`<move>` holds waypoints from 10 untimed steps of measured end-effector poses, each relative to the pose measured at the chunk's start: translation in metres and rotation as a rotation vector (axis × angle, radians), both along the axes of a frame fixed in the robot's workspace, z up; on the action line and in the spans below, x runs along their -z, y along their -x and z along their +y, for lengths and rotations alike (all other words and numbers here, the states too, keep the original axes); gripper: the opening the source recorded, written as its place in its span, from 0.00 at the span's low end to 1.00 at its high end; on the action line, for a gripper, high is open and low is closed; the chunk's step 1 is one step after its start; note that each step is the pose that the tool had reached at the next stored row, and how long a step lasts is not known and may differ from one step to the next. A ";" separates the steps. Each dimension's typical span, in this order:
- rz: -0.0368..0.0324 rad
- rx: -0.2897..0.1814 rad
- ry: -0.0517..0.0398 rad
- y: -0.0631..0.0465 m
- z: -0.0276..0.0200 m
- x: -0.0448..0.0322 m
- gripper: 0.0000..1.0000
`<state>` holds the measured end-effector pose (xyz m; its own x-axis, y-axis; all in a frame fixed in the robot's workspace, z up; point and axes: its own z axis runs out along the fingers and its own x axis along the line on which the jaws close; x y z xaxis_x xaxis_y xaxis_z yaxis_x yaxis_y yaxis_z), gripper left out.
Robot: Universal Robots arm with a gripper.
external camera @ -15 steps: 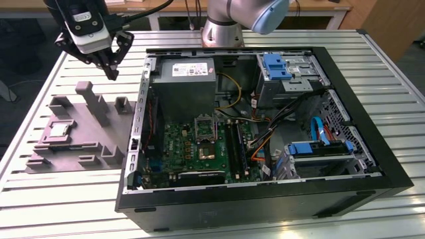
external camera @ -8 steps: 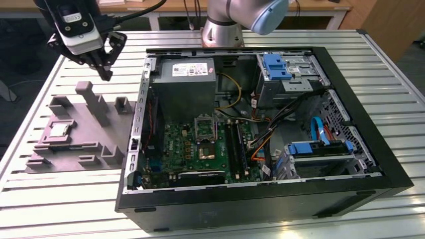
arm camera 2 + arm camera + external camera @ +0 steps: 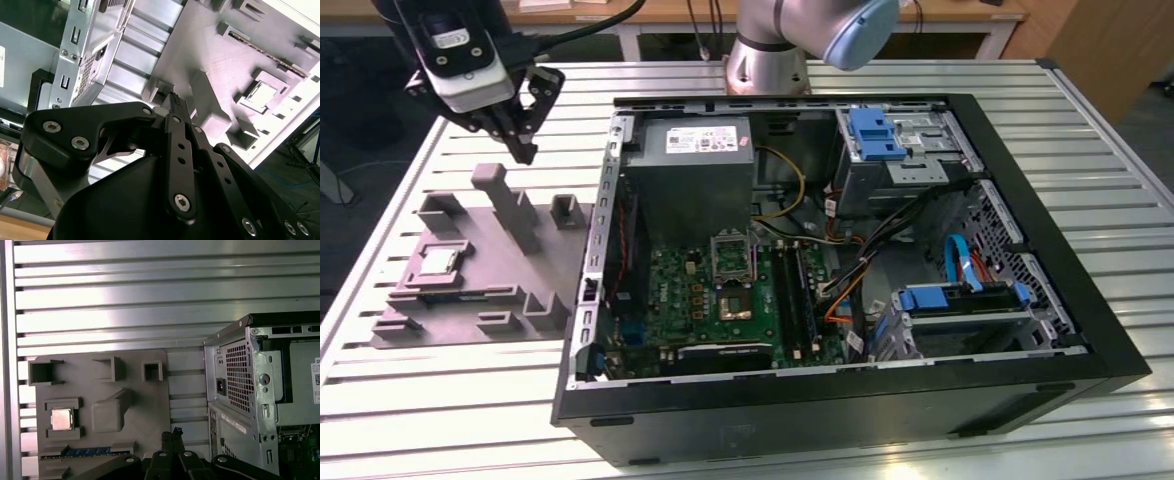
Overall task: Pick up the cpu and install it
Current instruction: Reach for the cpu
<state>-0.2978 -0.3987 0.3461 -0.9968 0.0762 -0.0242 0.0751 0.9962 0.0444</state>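
The small, square, silvery-beige metal-topped cpu [image 3: 440,262] is seated flat in a recess of the grey moulded fixture tray [image 3: 460,235] (presumably so it can be taken from above), while the black gripper [image 3: 527,152], fingers drawn together on nothing, is held above that tray.

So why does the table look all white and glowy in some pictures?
In the first wrist view light bounces off the metal table slats, washing them white; in the exterior view glare spots dot its nearest slats; in the second wrist view the cpu looks washed pale and the gripper is dark up close.
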 end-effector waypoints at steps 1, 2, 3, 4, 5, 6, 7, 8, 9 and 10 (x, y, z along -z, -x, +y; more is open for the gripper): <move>0.0001 0.000 0.0000 0.000 0.0000 0.0000 0.11; 0.0001 0.000 0.0000 0.000 0.0000 0.0000 0.11; 0.0002 0.000 0.0001 0.000 0.0000 0.0000 0.11; 0.0001 0.000 0.0000 0.000 0.0000 0.0000 0.11; 0.0001 0.000 0.0000 0.000 0.0000 0.0000 0.11; 0.0001 0.000 0.0000 0.000 0.0000 -0.0002 0.11; 0.0003 0.000 0.0002 0.000 -0.0001 -0.0007 0.11; 0.0002 0.000 0.0001 0.000 -0.0001 -0.0013 0.11; 0.0000 0.000 -0.0001 0.000 0.0000 -0.0016 0.11; -0.0001 0.000 -0.0002 0.000 0.0000 -0.0016 0.11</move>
